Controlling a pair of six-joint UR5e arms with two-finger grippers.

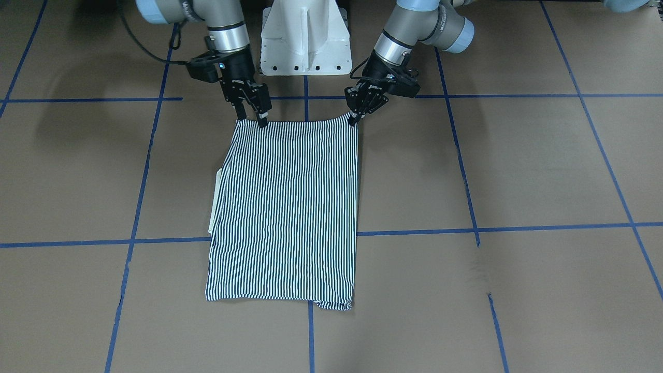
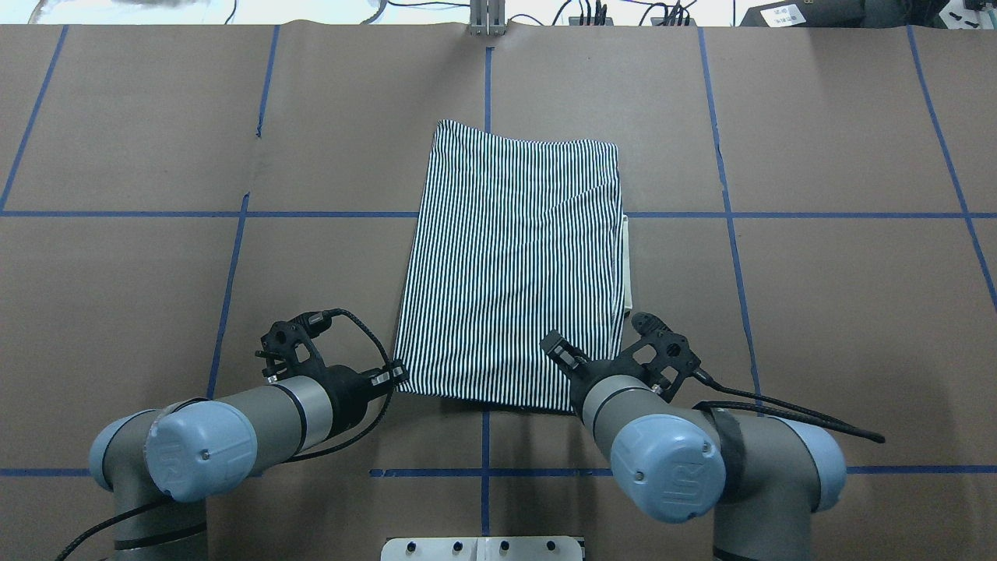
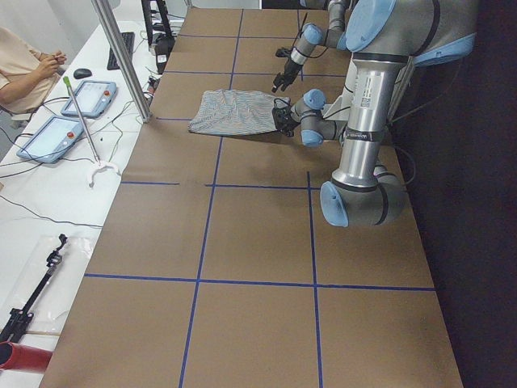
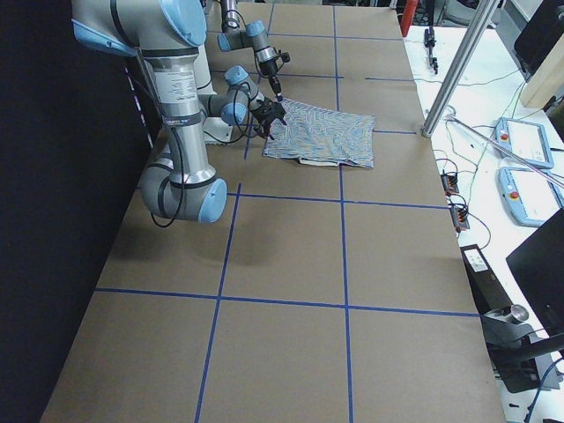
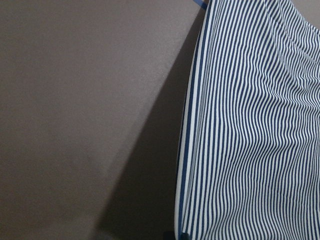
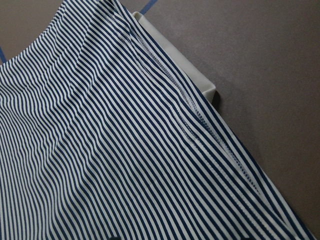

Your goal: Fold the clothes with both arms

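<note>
Polo shirt (image 1: 287,207): folded into a tall rectangle, striped side up. It lies flat on the table in front of the robot, over a crossing of two tape lines.
Collar (image 1: 215,199): a narrow cream strip showing from under the shirt's long edge on the robot's right side. The right wrist view shows it just beyond a stitched hem.
Far edge: one layer of fabric sticks out a little at the far corner on the robot's left side.
Near edge: runs between the two grippers and sags slightly in the middle.
Left gripper (image 1: 355,120): its fingertips are pressed together on the near corner on the robot's left side, and the fabric is drawn up to them. The left wrist view shows a single dark tip at the shirt's edge.
Right gripper (image 1: 252,119): its fingers stand apart and point down at the other near corner. One tip is by the corner itself and the other is over the edge further in. Whether any cloth lies between them cannot be told.
Left arm (image 2: 218,436): reaches in low from the robot's left side, with its wrist just beside the shirt.
Right arm (image 2: 701,460): bends over the near right corner and hides part of it in the overhead view.
Table (image 1: 518,166): covered in brown paper.
Tape lines (image 1: 518,228): blue, laid out as a grid.
Pedestal (image 1: 305,36): white, between the two arms.
Operator (image 3: 24,65): seated beyond the far side of the table, near two pendants (image 3: 48,137).
</note>
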